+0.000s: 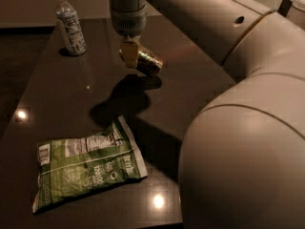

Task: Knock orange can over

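The orange can (pixel 149 63) is small and gold-orange with dark lettering. It is tipped well over on its side above the dark table (pixel 86 94), its top end against my gripper. My gripper (pixel 130 56) hangs from the arm at the upper middle, at the upper left end of the can and touching it. Their shadow falls on the table just below. The can is lifted off the table.
A clear plastic water bottle (pixel 69 24) with a white cap stands upright at the far left corner. A green chip bag (pixel 86 163) lies flat at the near left. My large arm body (pixel 243 128) fills the right side. The table's left edge runs near the bottle.
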Controlling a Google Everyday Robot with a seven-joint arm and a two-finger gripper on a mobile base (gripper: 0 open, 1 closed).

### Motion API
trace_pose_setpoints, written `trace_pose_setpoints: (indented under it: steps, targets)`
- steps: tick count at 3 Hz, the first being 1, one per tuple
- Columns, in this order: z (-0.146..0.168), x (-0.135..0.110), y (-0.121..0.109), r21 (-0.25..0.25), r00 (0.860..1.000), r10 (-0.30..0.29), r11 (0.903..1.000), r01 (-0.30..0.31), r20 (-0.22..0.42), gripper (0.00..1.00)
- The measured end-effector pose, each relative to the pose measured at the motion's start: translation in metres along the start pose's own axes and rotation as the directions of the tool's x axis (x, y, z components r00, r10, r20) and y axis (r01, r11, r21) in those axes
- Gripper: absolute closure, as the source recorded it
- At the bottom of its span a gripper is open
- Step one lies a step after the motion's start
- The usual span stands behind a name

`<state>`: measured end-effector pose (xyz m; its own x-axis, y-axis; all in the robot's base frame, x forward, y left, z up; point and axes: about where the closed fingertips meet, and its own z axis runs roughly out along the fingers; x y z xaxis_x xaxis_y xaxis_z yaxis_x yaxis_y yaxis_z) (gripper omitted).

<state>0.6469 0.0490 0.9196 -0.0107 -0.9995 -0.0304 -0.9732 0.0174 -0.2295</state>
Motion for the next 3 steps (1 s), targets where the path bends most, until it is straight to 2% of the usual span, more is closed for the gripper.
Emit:
trace_pose_setpoints:
  steps: [1,2,3]
  targets:
    - [0.0046,-0.0003,0.0141,-0.029,0.998,-0.064,0.9976,0.063,-0.01,0.13]
    - [0.0122,-0.0061,0.0221,-0.043,0.993,-0.12,0.9918,0.12,0.006,0.0]
    - [0.0122,-0.0061,0.022,-0.043,0.993,-0.12,0.9918,0.12,0.006,0.0]
